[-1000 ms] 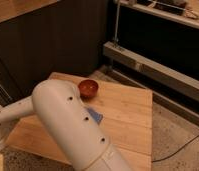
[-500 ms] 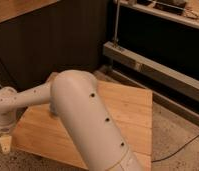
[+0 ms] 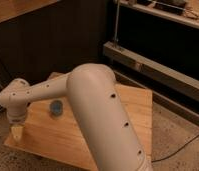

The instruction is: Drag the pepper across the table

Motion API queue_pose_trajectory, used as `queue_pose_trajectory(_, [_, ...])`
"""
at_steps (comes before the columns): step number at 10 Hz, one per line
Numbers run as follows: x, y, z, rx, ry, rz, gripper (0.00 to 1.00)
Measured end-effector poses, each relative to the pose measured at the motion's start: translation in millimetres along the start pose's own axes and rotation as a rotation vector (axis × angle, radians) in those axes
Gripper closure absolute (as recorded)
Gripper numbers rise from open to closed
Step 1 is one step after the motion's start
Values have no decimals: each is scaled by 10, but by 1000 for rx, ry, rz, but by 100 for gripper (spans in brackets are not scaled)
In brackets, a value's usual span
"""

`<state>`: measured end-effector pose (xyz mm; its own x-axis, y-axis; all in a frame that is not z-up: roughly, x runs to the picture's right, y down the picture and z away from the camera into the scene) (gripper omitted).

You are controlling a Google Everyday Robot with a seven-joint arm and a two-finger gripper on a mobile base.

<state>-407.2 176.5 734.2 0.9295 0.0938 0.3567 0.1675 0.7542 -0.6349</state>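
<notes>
The pepper is hidden from view. My arm's thick white link point(image 3: 105, 120) crosses the middle of the light wooden table point(image 3: 135, 107) and covers much of it. From there the forearm reaches left to my gripper point(image 3: 16, 130), which points down at the table's front left corner. The gripper is open, and only a pale fingertip point(image 3: 16, 131) shows below the wrist. Nothing is seen held in it.
A round blue-grey cup stands on the table just right of the wrist. A dark wall runs behind the table. A metal shelf frame point(image 3: 158, 67) stands at the back right. Speckled floor and a black cable point(image 3: 185, 145) lie to the right.
The arm has swung further left and forward, taking the gripper up over the table's front left corner. The red bowl seen a second ago is now covered, and a round blue-grey cup shows instead.
</notes>
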Motion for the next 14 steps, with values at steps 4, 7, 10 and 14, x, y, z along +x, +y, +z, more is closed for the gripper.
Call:
queue_pose_trajectory(4, [197, -96, -292, 94, 0, 36, 20])
queue_pose_trajectory(7, [353, -149, -502, 160, -1, 61, 20])
queue_pose_trajectory(10, [525, -189, -726, 229, -4, 86, 20])
queue_pose_trajectory(14, [538, -193, -737, 233, -4, 87, 20])
